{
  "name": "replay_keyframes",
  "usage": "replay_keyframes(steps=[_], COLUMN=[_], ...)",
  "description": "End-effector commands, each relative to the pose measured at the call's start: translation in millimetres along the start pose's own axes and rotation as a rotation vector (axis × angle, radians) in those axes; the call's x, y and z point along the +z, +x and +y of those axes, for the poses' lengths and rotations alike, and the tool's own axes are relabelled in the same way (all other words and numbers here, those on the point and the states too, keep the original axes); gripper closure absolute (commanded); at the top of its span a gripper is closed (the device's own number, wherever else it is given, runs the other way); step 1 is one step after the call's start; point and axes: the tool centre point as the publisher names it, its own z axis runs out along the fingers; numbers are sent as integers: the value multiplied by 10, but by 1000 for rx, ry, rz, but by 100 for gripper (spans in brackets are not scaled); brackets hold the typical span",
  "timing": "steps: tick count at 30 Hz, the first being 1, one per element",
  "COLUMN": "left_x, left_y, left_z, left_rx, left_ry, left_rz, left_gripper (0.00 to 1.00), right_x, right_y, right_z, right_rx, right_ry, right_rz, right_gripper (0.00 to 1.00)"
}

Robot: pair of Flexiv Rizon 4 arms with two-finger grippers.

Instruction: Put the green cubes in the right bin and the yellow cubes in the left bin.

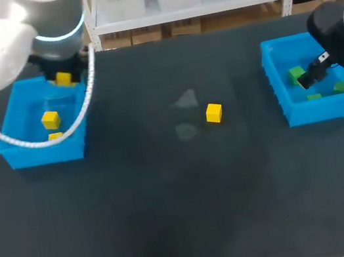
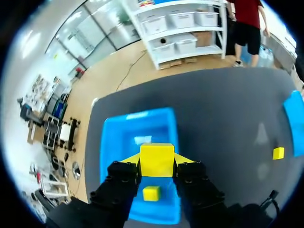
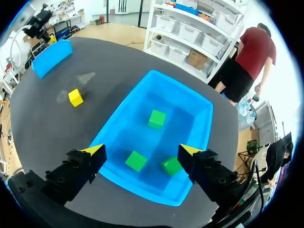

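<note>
My left gripper (image 2: 156,164) is shut on a yellow cube (image 2: 156,159), held above the left blue bin (image 2: 118,142). In the head view that cube (image 1: 64,79) shows under my left arm, over the bin's far side (image 1: 43,154). Two more yellow cubes (image 1: 50,119) (image 1: 55,136) lie inside. One yellow cube (image 1: 214,112) sits on the table's middle. My right gripper (image 3: 143,152) hangs open over the right blue bin (image 3: 118,123), nothing between its fingers. Three green cubes (image 3: 156,118) (image 3: 136,160) (image 3: 171,166) lie in that bin.
The dark table top (image 1: 184,199) stretches between the two bins. My left arm's white cable (image 1: 0,135) loops over the left bin. Faint pale marks (image 1: 185,99) lie on the mat near the loose yellow cube.
</note>
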Motion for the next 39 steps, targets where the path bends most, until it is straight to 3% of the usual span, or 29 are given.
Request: replay_keyframes(steps=[1, 5, 6, 10, 15, 18, 22, 27, 32, 39], left_x=[30, 70, 73, -20, -318, -545, -820, -900, -816, -740], left_y=[316, 395, 399, 331, 95, -27, -84, 8, 96, 124], left_z=[205, 295, 299, 243, -56, -371, -907, -1507, -2024, -2584], left_rx=[-34, -57, -63, -57, 53, 178, 382, 625, 752, 769], left_ry=[-13, -21, -18, 25, 102, 170, 324, 455, 498, 530], left_rz=[-97, -85, -85, -119, -179, -224, -280, -255, -189, -126], left_gripper=[100, 100, 0, 0, 0, 0, 0, 0, 0, 0], right_x=[2, 2, 2, 2, 2, 2, 2, 2, 2, 2], right_y=[12, 12, 12, 12, 12, 12, 12, 12, 12, 12], right_z=[10, 10, 10, 10, 10, 10, 10, 10, 10, 10], right_rx=[1, 1, 1, 1, 1, 1, 1, 1, 1, 1], right_ry=[6, 6, 6, 6, 6, 6, 6, 6, 6, 6], right_rz=[-5, -5, -5, -5, -5, -5, -5, -5, -5, -5], right_gripper=[0, 0, 0, 0, 0, 0, 0, 0, 0, 0])
